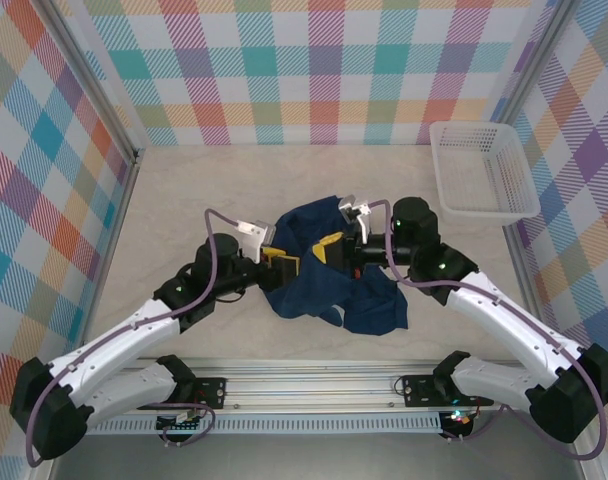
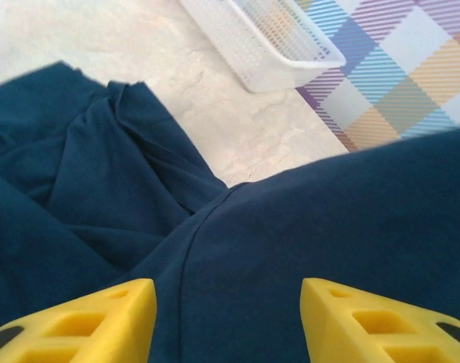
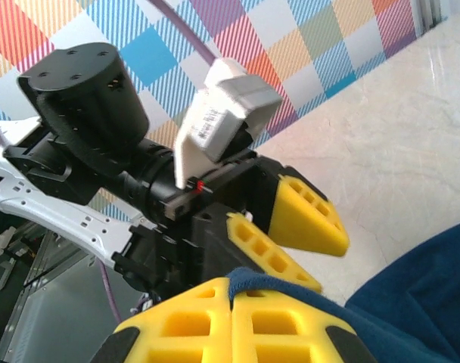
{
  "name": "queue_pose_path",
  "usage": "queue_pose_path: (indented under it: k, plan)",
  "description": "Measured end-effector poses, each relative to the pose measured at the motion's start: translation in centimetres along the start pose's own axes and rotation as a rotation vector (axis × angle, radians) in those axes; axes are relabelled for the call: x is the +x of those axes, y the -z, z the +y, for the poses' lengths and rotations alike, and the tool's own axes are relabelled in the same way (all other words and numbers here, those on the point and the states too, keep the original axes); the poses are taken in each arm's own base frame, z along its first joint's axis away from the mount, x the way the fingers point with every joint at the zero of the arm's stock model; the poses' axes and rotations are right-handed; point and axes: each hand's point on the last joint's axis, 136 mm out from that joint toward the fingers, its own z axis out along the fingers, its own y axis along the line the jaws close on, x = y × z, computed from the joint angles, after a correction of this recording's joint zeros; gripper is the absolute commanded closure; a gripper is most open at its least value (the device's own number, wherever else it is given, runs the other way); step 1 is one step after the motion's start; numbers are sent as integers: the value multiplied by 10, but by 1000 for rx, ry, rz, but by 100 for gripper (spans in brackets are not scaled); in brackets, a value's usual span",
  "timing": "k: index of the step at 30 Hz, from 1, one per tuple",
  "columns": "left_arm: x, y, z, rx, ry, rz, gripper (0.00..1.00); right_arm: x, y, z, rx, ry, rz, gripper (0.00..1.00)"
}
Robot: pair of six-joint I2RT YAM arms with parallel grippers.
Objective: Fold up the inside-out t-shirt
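While my right gripper [image 3: 230, 293] is pinched tight on a rolled edge of the inside-out t-shirt [image 1: 314, 290], my left gripper [image 2: 228, 291] stands partly open. Its yellow fingers [image 2: 101, 318] are apart, with navy cloth spread beyond them and nothing clamped between. The shirt lies crumpled at the middle of the table [image 1: 184, 190], bunched between my two grippers, which sit close together over it. A white basket [image 1: 481, 170] sits well apart, toward the far right corner.

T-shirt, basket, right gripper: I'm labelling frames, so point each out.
t-shirt [image 1: 316, 290]: top external view, crumpled middle.
basket [image 1: 481, 172]: top external view, bare mesh floor.
right gripper [image 3: 231, 299]: right wrist view, seam between shut fingertips.
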Motion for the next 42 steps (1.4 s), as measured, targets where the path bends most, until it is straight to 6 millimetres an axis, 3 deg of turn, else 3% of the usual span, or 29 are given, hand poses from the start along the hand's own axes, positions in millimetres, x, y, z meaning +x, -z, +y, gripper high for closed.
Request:
queue_pose_path:
  k: [7, 10, 12, 15, 17, 18, 19, 22, 26, 29, 35, 38, 42]
  plan:
    - [-14, 18, -24, 104, -175, -98, 30, 1, -4, -11, 67, -39, 91, 100]
    - [-12, 12, -32, 140, -234, -95, 28, 4, -5, -12, 72, -54, 117, 100]
    - [-6, 1, -37, 156, -265, -60, 33, 7, -6, -12, 65, -67, 131, 100]
    - [-2, -14, -43, 175, -294, -20, 55, 9, -8, -12, 49, -81, 141, 100]
    - [-2, -21, -44, 184, -299, -12, 83, 10, -9, -12, 40, -96, 146, 99]
    - [-4, -24, -46, 189, -300, -12, 99, 11, -10, -12, 38, -101, 149, 90]
    - [-5, -25, -46, 192, -301, -12, 100, 12, -9, -13, 40, -104, 149, 80]
    - [-8, -23, -48, 196, -317, -19, 100, 14, -1, -20, 99, -91, 129, 60]
    - [-5, -13, -50, 221, -325, -48, 100, 24, 30, -41, 292, -30, 69, 55]
    - [0, -5, -50, 231, -333, -59, 100, 39, 39, -64, 413, -7, 76, 52]
    - [-1, -4, -49, 229, -343, -64, 100, 90, 30, -115, 541, -50, 224, 45]
    - [0, -4, -50, 232, -343, -61, 100, 98, 23, -124, 547, -57, 255, 38]
    - [1, -4, -50, 237, -342, -55, 100, 101, 12, -132, 528, -57, 261, 39]
